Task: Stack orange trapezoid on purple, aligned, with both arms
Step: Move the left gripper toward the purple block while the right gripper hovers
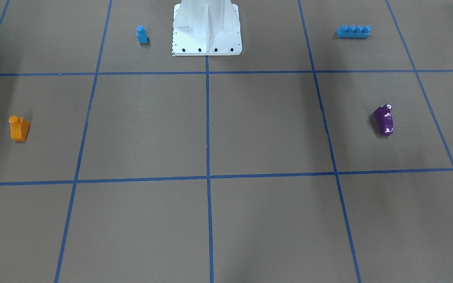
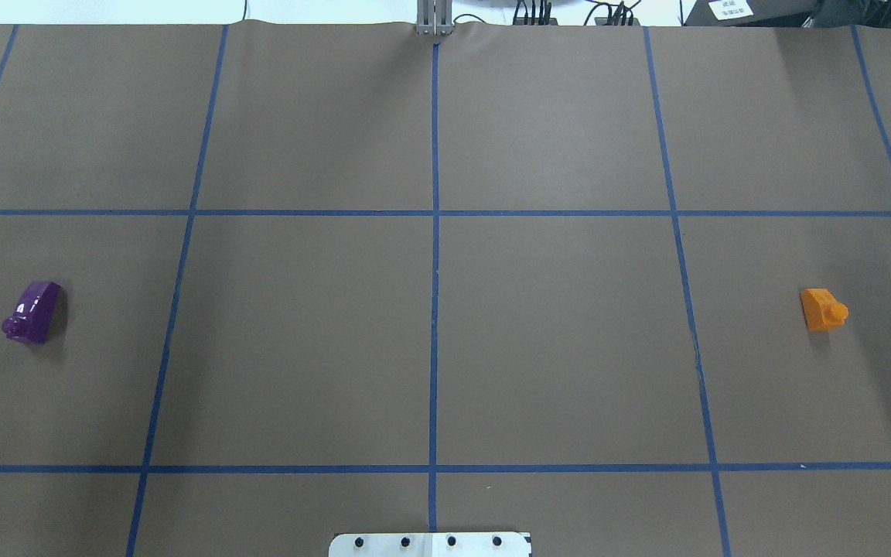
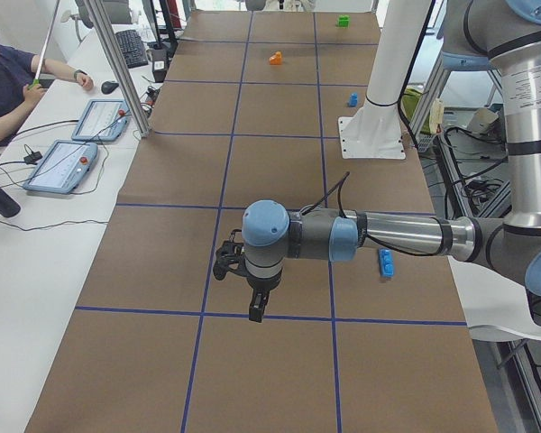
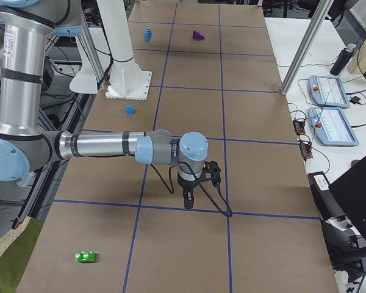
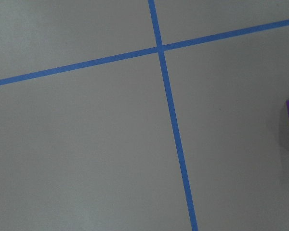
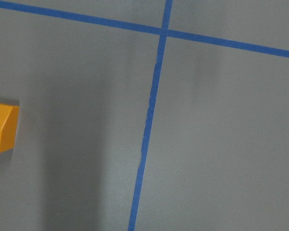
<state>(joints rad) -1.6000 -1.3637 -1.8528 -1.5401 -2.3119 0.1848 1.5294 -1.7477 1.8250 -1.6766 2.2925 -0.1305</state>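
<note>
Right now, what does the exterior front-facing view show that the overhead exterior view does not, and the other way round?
Only the front-facing view shows the small blue single-stud block and the long blue four-stud brick, one on each side of the white pedestal.

Only the overhead view shows the table's far edge and the black cables behind it.

Both show the orange trapezoid and the purple block lying far apart, the blue tape grid, and the pedestal's bolted base plate.
</note>
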